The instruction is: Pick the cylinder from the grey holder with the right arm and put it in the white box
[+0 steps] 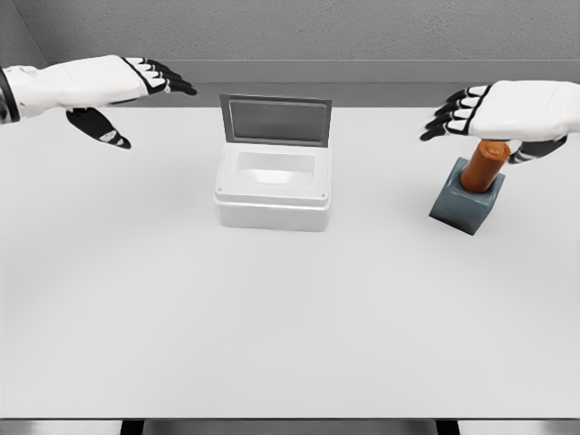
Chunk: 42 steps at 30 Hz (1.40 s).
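Note:
An orange cylinder [482, 167] stands tilted in a dark grey holder [466, 205] on the right of the table. My right hand [480, 120] hovers just above the cylinder's top, fingers stretched out and open, thumb hanging down beside it. The white box [272, 195] sits at the table's centre with its grey lid [276, 120] raised at the back; its inside looks bare. My left hand [136, 95] floats over the far left of the table, open and holding nothing.
The white table [272, 326] stretches wide in front of the box and holder. A grey wall [317, 36] runs behind the table's far edge.

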Motion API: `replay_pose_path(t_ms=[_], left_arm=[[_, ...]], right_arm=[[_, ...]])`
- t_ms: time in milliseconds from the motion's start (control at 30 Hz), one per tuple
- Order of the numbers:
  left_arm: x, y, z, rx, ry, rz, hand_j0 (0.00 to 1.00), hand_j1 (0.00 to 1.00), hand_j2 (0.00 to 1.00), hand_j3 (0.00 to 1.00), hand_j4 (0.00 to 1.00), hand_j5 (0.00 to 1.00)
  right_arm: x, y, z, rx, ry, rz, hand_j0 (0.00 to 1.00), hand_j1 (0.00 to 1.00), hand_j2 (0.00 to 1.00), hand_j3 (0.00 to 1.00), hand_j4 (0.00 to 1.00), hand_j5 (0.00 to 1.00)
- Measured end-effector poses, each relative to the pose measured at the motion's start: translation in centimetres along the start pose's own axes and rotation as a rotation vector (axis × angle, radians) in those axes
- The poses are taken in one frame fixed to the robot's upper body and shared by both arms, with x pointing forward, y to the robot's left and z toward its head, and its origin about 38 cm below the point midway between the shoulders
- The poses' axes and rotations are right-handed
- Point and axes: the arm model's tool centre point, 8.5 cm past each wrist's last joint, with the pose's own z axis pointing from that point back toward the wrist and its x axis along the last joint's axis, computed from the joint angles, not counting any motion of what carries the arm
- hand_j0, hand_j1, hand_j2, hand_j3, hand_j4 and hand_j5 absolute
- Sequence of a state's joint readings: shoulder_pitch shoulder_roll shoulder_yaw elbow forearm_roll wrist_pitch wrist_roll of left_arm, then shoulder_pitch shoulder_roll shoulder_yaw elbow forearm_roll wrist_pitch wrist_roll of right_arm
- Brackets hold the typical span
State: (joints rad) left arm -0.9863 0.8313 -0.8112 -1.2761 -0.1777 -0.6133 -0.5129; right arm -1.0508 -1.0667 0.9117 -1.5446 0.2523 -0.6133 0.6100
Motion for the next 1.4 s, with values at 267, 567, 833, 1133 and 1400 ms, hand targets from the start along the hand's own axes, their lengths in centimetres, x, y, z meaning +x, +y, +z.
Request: replay_pose_path(t_ms=[267, 567, 833, 1133, 1400], left_arm=[[-1.5, -0.9, -2.1, -0.025, 0.046, 0.005, 1.0, 1.0, 1.0, 1.0, 1.0, 1.0], [-1.4, -1.1, -2.9, -0.026, 0.043, 0.012, 1.0, 1.0, 1.0, 1.0, 1.0, 1.0], [-1.4, -1.2, -2.9, -0.023, 0.04, 0.017, 1.0, 1.0, 1.0, 1.0, 1.0, 1.0], [-1.6, -1.1, -2.6, -0.026, 0.05, 0.012, 1.0, 1.0, 1.0, 1.0, 1.0, 1.0], [-1.8, -1.3, -2.6, -0.032, 0.055, 0.015, 1.0, 1.0, 1.0, 1.0, 1.0, 1.0]], right_arm=[[-1.2, 2.2, -1.2, 0.049, 0.013, -0.058, 0.99, 0.99, 0.99, 0.99, 0.99, 0.99], [-1.7, 3.5, -2.6, 0.085, 0.023, -0.071, 0.99, 0.99, 0.99, 0.99, 0.99, 0.99], [-2.6, 4.4, -2.9, 0.109, 0.052, -0.08, 0.99, 0.99, 0.99, 0.99, 0.99, 0.99], [-3.1, 5.1, -2.9, 0.13, 0.068, -0.087, 0.99, 0.99, 0.99, 0.99, 0.99, 0.99], [-3.2, 5.5, -3.5, 0.145, 0.071, -0.087, 0.77, 0.77, 0.77, 0.77, 0.77, 0.77]])
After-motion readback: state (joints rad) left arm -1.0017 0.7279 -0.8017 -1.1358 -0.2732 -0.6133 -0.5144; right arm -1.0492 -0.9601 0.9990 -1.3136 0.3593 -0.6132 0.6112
